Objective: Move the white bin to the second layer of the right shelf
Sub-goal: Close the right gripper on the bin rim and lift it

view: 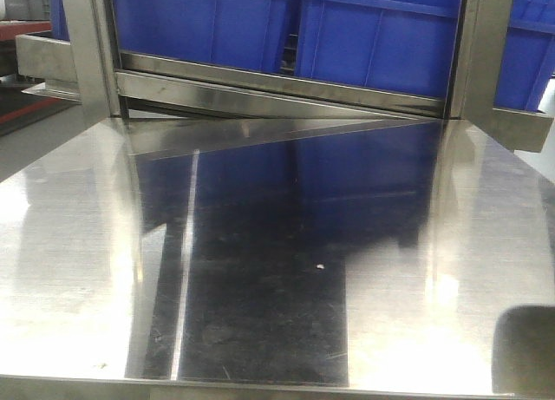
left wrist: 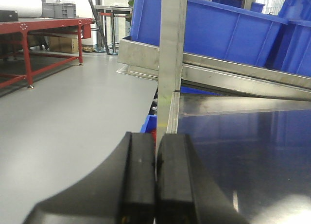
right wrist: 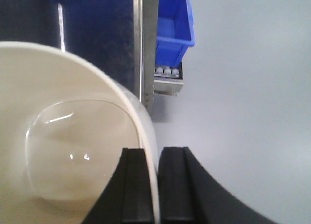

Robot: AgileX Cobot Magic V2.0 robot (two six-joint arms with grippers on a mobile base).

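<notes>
- The right end effector [right wrist: 156, 185] is nearly closed on the rim of the white bin [right wrist: 73, 136]. One black finger [right wrist: 137, 185] sits inside the wall and the other outside, with the thin rim pinched between them.
- The white bin fills the lower left of the right wrist view. Its mouth faces the camera, and only its bare, rounded base shows inside, marked by a few glints of light.
- The bin hangs over the edge of the steel counter [right wrist: 97, 34], partly above the grey floor [right wrist: 252, 88].
- The left end effector [left wrist: 155, 180] has its two black pads pressed together with nothing between them. It sits over the counter's left edge.
- Past the bin, a blue crate [right wrist: 172, 20] sits on a steel frame with small white rollers [right wrist: 167, 71] showing just beneath it. What the crate holds cannot be made out.
- In the front view, a blurred dark shape [view: 523, 348] sits at the counter's lower right corner; what it is cannot be told.
- Behind the counter, larger blue crates [view: 373, 36] stand side by side on a sloping steel rack level beside an upright post [left wrist: 172, 39]. Their contents are hidden.
- Farthest off, to the left, stands a red table [left wrist: 29, 29].
</notes>
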